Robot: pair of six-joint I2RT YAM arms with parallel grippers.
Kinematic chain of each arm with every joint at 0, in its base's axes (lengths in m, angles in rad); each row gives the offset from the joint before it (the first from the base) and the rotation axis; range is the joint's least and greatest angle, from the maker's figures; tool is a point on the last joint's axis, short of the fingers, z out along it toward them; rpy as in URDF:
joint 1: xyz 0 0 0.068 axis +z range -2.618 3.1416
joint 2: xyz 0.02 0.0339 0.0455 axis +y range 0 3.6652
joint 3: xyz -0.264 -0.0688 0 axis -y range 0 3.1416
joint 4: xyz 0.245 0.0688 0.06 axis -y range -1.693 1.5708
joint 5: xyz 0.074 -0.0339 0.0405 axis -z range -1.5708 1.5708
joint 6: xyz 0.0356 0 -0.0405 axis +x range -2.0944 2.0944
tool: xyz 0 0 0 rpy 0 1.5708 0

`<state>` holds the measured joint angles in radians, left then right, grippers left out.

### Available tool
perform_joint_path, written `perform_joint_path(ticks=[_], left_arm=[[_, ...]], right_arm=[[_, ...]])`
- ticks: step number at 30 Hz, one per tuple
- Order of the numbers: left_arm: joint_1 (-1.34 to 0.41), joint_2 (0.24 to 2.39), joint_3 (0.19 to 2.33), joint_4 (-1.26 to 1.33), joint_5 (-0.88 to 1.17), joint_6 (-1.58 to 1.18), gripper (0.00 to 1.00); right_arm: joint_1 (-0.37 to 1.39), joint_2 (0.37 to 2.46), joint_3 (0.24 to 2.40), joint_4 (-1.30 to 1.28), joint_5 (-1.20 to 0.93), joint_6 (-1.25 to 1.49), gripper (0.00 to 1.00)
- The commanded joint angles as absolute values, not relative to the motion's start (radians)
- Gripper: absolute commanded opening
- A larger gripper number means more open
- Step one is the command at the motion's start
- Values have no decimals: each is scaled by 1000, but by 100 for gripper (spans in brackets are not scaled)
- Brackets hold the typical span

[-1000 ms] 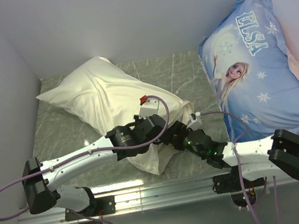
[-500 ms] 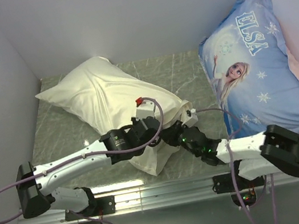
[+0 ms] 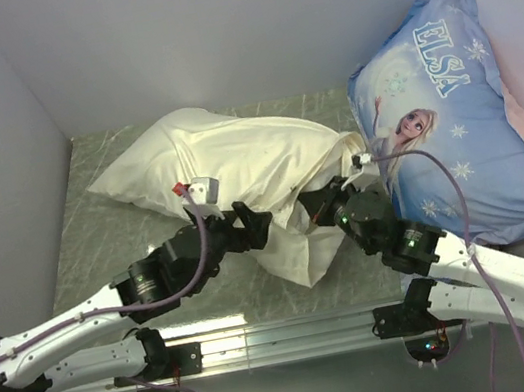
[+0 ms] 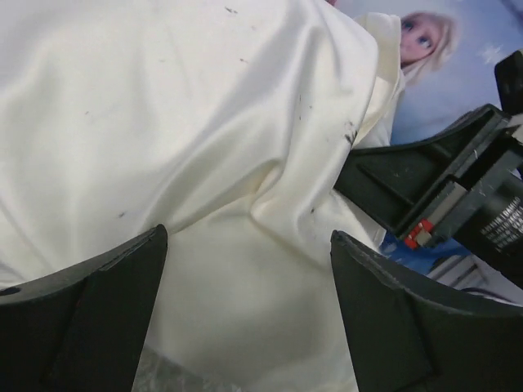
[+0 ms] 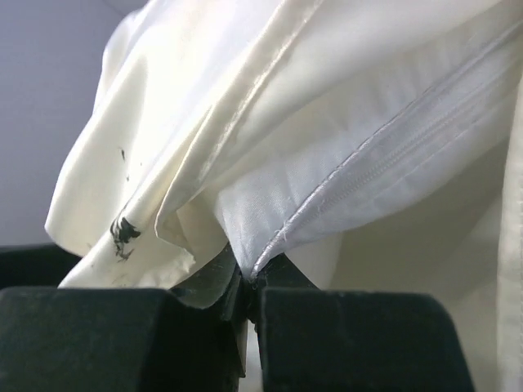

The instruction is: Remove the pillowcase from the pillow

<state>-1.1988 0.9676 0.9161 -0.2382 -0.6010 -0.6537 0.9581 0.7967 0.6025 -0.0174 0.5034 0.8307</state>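
Top external view: the pillowcase [image 3: 235, 160] lies across the middle of the table [image 3: 114, 247], from the far left corner to a bunched end just beside the blue ELSA pillow [image 3: 452, 122]. A loose flap of the cream fabric hangs toward the near edge, between the two arms. The left gripper [image 3: 253, 226] sits at the near left side of that flap. The right gripper [image 3: 317, 204] sits at the near right side, under the bunched end.

Left wrist view: the left gripper [image 4: 245, 237] is spread wide, with both fingers [image 4: 90, 318] well apart. Wrinkled cream fabric fills the gap between them and extends beyond the tips. Contact between the fingers and the fabric cannot be determined. The right gripper [image 4: 425, 184] appears at the right of this view, against the edge of the same fabric, with the ELSA pillow behind it.

Right wrist view: the right gripper [image 5: 249, 286] is closed, its fingers [image 5: 351, 335] pressed together. The piped edge of the pillow [image 5: 384, 155], a whiter fabric with a stitched seam, runs down into the pinch point. A fold of the pillowcase [image 5: 188, 122] hangs loose beside the pinch. A dark smudge [image 5: 122, 233] marks the cream fabric just left of the fingers. The rest of the pillow is hidden inside the case.
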Motion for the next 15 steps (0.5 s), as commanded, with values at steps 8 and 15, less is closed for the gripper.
perform_joint_path(ticks=[8, 15], left_arm=[[-1259, 848, 818, -69, -682, -494, 93], [-1316, 934, 765, 193, -992, -286, 91]], right_arm=[[660, 1020, 1173, -254, 229, 647, 0], [611, 1132, 1562, -426, 209, 560, 0]])
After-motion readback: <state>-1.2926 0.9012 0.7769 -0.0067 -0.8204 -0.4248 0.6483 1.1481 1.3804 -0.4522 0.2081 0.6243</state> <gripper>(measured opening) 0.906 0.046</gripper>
